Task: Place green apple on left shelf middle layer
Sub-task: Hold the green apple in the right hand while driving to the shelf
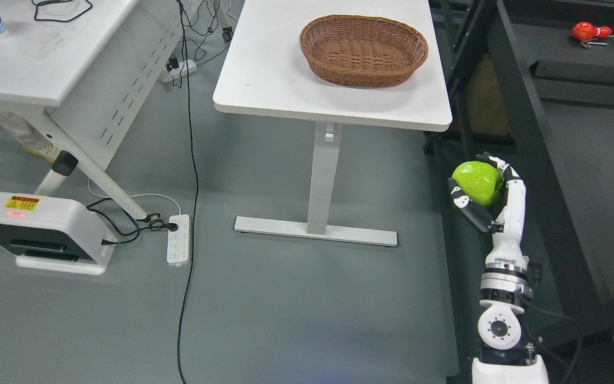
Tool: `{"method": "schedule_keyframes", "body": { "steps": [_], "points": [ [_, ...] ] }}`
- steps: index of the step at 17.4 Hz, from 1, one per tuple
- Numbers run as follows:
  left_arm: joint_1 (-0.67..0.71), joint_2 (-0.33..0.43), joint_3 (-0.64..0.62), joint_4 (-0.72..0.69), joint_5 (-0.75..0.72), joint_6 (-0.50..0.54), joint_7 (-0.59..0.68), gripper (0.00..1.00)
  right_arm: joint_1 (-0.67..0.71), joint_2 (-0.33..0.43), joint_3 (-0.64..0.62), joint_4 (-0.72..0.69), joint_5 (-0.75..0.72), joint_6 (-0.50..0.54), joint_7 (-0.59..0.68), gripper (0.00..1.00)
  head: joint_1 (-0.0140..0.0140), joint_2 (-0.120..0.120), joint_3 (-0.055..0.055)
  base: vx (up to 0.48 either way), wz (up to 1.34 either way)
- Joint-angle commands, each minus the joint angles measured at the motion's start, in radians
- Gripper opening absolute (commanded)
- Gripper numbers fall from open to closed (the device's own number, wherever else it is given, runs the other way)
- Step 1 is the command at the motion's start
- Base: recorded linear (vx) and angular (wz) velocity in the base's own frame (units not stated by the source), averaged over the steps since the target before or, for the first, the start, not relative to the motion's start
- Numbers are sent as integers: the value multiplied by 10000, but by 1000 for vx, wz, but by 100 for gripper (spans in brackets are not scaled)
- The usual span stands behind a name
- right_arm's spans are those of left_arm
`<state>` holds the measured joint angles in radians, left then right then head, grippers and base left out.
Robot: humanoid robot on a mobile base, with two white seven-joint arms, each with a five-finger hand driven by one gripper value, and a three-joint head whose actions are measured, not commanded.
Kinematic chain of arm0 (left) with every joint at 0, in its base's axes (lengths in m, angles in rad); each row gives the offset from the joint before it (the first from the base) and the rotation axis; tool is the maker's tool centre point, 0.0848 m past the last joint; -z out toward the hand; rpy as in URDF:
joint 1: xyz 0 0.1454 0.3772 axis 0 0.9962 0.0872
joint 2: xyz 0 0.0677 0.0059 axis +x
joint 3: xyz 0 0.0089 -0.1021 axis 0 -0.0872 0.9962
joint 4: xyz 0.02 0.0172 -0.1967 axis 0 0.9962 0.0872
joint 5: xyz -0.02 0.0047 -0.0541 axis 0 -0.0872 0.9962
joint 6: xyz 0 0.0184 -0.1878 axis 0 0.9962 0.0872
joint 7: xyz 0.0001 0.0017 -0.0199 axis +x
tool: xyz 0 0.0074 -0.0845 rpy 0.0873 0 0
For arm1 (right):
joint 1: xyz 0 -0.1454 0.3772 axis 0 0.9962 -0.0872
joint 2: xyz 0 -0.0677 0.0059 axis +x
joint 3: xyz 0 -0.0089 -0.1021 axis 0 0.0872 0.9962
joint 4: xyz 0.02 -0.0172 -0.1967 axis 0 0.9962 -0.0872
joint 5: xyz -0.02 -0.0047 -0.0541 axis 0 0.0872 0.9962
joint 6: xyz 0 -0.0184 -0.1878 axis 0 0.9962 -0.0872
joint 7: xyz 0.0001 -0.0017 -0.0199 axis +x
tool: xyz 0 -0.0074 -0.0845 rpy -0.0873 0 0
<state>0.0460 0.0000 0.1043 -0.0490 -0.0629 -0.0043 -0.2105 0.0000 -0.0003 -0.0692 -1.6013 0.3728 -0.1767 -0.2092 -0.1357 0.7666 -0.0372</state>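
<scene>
A bright green apple (476,182) sits in my right hand (482,189), whose black and white fingers are curled around it. The right arm rises from the bottom right edge and holds the apple in the air, beside the dark frame of a shelf (520,133) on the right. The hand is lower than the white table's top and right of the table. The left arm is out of view.
A white table (285,80) carries an empty brown wicker basket (363,50). A red object (587,32) lies on a dark shelf surface at the top right. A second white table (40,64), a white device (35,229), a power strip (178,240) and cables occupy the left floor.
</scene>
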Motion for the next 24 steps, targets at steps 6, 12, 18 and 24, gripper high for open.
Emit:
{"method": "schedule_keyframes", "body": {
  "steps": [6,12,18,24],
  "points": [
    [0,175,0,-1,0,-3,4,100,260,-172,32,-2,0,-12,-10,0,0,0,0,-180,-94],
    [0,175,0,-1,0,-3,4,100,276,-172,17,-2,0,-12,-10,0,0,0,0,-187,-258],
    [0,175,0,-1,0,-3,4,100,275,-172,32,-2,0,3,-10,0,0,0,0,-197,-287],
    [0,175,0,-1,0,-3,4,100,276,-172,32,-2,0,18,-10,0,0,0,0,-156,-472]
  ]
}}
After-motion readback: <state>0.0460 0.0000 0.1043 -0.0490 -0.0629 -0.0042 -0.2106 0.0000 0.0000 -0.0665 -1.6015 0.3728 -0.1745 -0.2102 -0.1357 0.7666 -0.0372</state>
